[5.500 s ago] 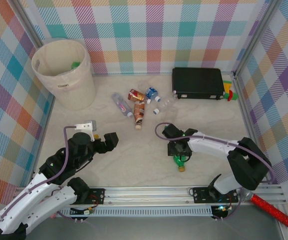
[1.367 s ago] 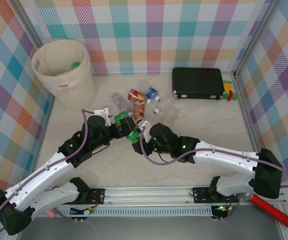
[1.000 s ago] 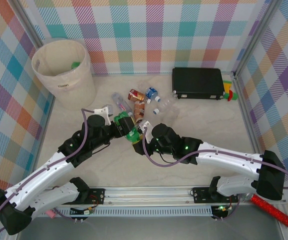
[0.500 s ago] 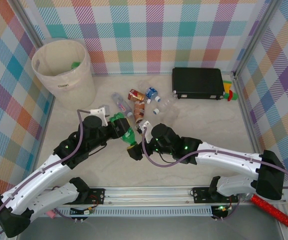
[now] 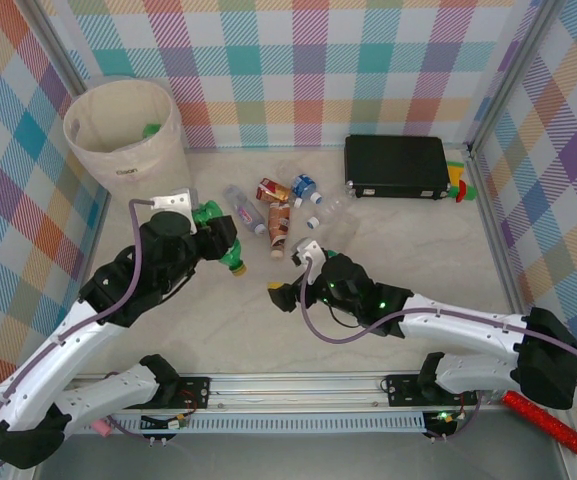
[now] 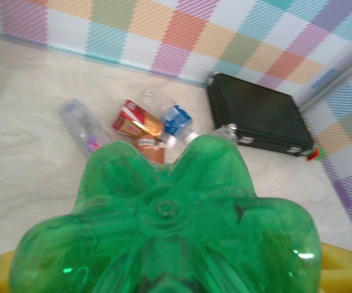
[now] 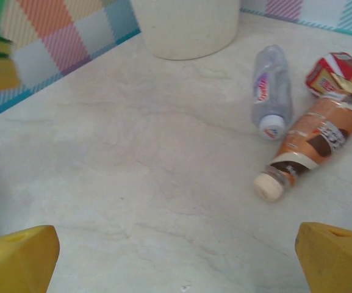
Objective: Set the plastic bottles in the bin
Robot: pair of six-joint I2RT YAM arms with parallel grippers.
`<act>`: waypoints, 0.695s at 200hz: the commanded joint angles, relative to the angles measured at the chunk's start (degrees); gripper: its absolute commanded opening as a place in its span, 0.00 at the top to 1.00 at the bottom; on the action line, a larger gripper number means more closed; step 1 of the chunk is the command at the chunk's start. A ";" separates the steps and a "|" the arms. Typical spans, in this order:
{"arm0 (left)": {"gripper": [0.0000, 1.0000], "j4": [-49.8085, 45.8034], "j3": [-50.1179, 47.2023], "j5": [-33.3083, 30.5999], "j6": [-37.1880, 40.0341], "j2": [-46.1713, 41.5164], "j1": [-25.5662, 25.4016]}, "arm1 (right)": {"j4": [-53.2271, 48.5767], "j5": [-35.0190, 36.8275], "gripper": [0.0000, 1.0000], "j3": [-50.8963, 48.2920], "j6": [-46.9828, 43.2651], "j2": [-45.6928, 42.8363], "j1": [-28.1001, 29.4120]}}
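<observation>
**Top external: green bottle in L gripper, not over the bin yet**

Top external has your L gripper [image 5: 211, 236] clamped on a green translucent plastic bottle w/ yellow cap [image 5: 226, 254]. It's near the tall round cream-beige bin [image 5: 153, 180], on the bin's right-near side, not above the opening. R gripper [image 5: 280, 296] sits further right of the bin, fingers spread wide, nothing in them. Loose on the table right of the bin are a clear plastic bottle w/ purple-blue label [image 5: 240, 207], a brown-labelled bottle w/ cream cap [image 5: 278, 228] and a few more behind. Black rectangular case [image 5: 396, 166] is well right of the bin by the far wall; leave it.

Risks, my read:
- **Rim strike:** the bin wall is tall. Swing across w/o enough lift and the bottle or wrist clips the rim, which could tip the bin or knock the bottle loose.
- **Slip or short drop:** smooth round plastic can twist in the pads. Let go short of the opening and it lands outside.

L wrist view gives what top doesn't: the bottle's petal base facing the lens, seated between yellow pads [image 6: 346, 264]. R wrist view confirms a bare gap between its pads, w/ the clear & brown bottles ahead. Top view is where you read the gap from bottle to bin mouth, plus a green item [image 5: 151, 129] inside the bin.
</observation>
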 commanded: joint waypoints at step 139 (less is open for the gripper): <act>0.44 -6.75 26.03 1.01 9.43 12.65 30.19 | 8.89 0.08 0.01 -8.06 1.72 -8.98 -0.67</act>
